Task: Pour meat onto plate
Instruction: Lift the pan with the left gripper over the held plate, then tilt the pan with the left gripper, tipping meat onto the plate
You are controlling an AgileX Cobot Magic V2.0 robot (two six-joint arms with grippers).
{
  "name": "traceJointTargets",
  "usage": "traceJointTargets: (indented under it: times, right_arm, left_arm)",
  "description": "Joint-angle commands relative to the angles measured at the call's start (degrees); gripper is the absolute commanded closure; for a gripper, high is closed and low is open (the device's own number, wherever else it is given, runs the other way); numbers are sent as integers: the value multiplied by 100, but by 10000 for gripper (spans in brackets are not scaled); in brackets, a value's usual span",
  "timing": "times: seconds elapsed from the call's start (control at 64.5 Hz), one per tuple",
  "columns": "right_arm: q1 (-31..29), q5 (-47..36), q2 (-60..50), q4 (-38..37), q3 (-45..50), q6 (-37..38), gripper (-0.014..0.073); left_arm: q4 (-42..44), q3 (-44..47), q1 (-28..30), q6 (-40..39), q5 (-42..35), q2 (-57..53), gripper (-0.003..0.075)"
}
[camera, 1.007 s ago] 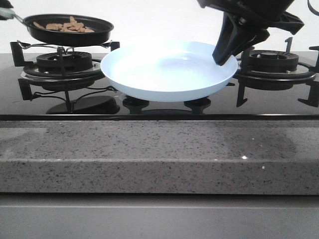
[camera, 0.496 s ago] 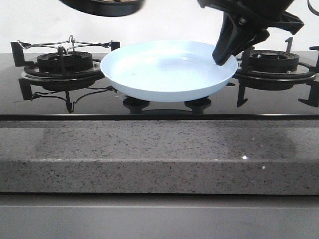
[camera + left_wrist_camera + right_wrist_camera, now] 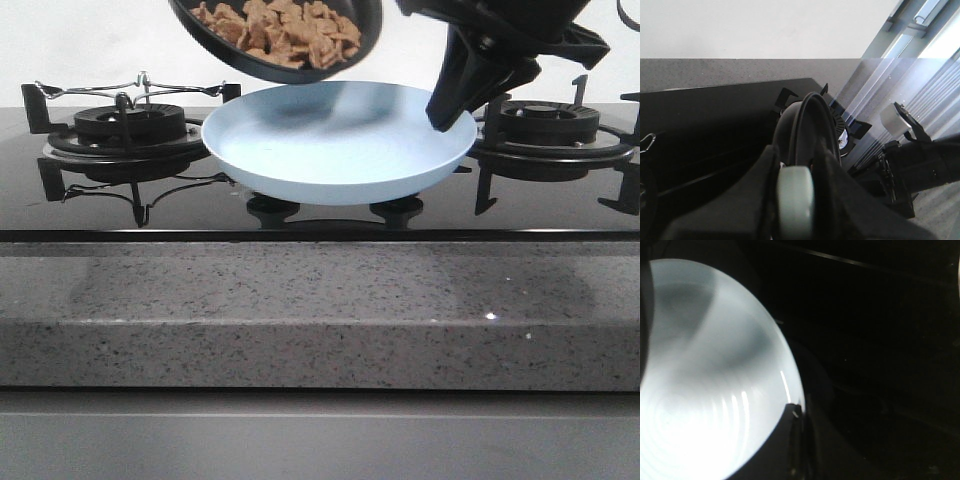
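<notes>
Speckled grey stone counter [image 3: 300,300] fronts a black glass hob, where the right gripper [image 3: 452,112] clamps the round pale-blue glossy plate's [image 3: 330,160] right rim, steadying it beneath the tilted black frying pan [image 3: 280,35] of reddish-brown meat chips [image 3: 285,25]. Left wrist view: the left gripper [image 3: 796,195] is closed on the pan's pale handle [image 3: 796,200]. Right wrist view: the plate lies bare.

Right wrist view dark, glare on the plate [image 3: 705,405].

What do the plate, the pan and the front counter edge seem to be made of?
The plate looks like glazed ceramic or melamine: pale blue, glossy, with bright reflections and faint concentric rings. The pan appears to be dark coated metal: black and matte, though the material is not certain. The counter edge looks like polished granite or engineered stone: grey with fine dark speckles.
</notes>
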Motion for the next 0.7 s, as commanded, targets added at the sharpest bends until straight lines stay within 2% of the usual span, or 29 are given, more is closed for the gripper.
traceJointTargets:
  times: [0.0, 0.31, 0.682]
  right_arm:
    - [-6, -240, -285, 84, -138, -57, 707]
    - [-6, -240, -285, 84, -138, -57, 707]
    - [-6, -240, -285, 84, -138, -57, 707]
  left_arm:
    - [-223, -173, -275, 76, -329, -408, 741]
    - [670, -173, -1085, 603, -1361, -864, 741]
    - [947, -173, -1937, 2371, -2307, -930, 741]
